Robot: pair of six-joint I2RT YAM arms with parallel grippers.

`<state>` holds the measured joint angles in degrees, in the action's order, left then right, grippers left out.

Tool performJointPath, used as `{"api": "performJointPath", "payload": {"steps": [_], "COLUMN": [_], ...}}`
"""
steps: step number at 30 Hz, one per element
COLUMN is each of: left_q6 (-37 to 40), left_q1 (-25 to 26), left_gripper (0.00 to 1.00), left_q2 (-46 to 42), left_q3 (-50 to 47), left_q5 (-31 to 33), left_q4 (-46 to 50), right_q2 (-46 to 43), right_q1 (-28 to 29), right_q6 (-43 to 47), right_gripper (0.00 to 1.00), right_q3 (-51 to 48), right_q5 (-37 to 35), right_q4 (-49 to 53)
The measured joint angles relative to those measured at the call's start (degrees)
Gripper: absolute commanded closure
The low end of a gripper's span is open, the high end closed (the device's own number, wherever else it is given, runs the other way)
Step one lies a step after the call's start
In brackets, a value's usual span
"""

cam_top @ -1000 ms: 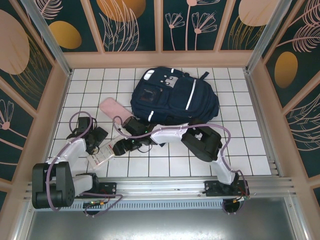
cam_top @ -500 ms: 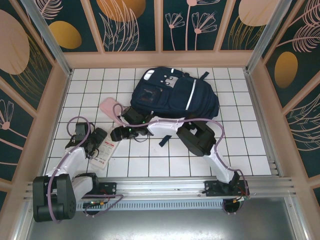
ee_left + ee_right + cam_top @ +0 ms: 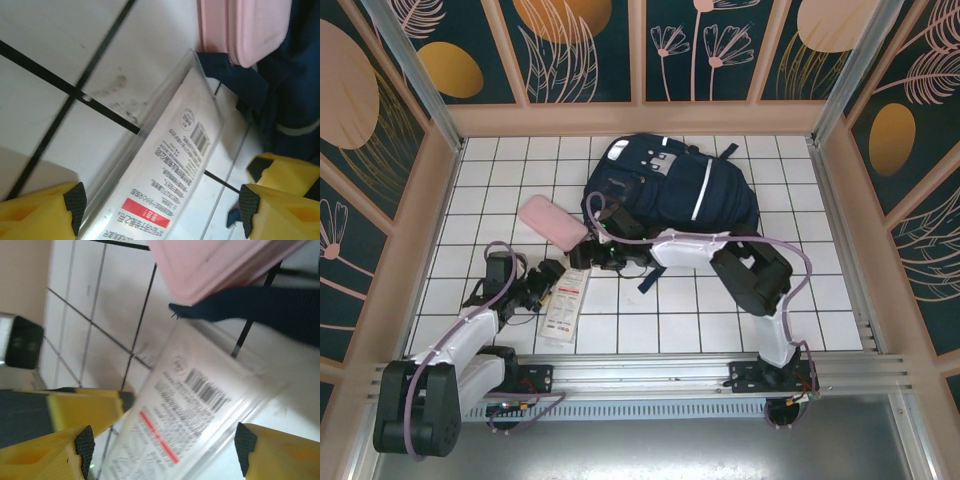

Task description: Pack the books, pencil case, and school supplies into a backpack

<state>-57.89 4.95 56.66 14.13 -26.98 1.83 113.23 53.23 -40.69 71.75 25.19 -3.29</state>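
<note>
The school supplies, a flat whitish printed packet (image 3: 563, 305) in a clear sleeve, lies on the white tiles. My left gripper (image 3: 548, 282) is open, low over the packet (image 3: 175, 170), which runs between its fingers; the left pad (image 3: 75, 205) is at the sleeve's edge and the right pad stands clear. My right gripper (image 3: 582, 262) is open too, with the packet (image 3: 195, 405) under its spread jaws (image 3: 164, 447). The pink pencil case (image 3: 552, 222) lies just beyond, against the navy backpack (image 3: 670, 195). The books are out of view.
A dark backpack strap (image 3: 650, 280) trails onto the tiles near my right arm. Wooden walls ring the tiled floor (image 3: 800, 300). My left gripper's yellow finger (image 3: 75, 405) shows close beside the right gripper.
My left gripper moved right and the packet slid right with it. My right gripper pulled up and back toward the backpack, ending over the packet's far end.
</note>
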Motion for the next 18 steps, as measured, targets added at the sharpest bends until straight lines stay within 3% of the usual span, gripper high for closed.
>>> {"api": "performJointPath", "payload": {"steps": [9, 18], "left_q6": [-2.5, -2.9], "left_q1": [0.9, 1.1], "left_gripper": [0.20, 0.21], "left_q2": [-2.2, -2.0], "left_q3": [-2.5, -2.6], "left_q5": [-4.0, -4.0], "left_q4": [-1.9, -2.3], "right_q2": [-2.0, -1.0], "right_q1": [0.4, 1.0], "right_q6": [-6.1, -11.4], "right_gripper": [0.29, 0.29], "right_q3": [-9.7, -10.5], "right_q5": [3.5, 8.2], "right_q4": [-2.1, -6.0]}}
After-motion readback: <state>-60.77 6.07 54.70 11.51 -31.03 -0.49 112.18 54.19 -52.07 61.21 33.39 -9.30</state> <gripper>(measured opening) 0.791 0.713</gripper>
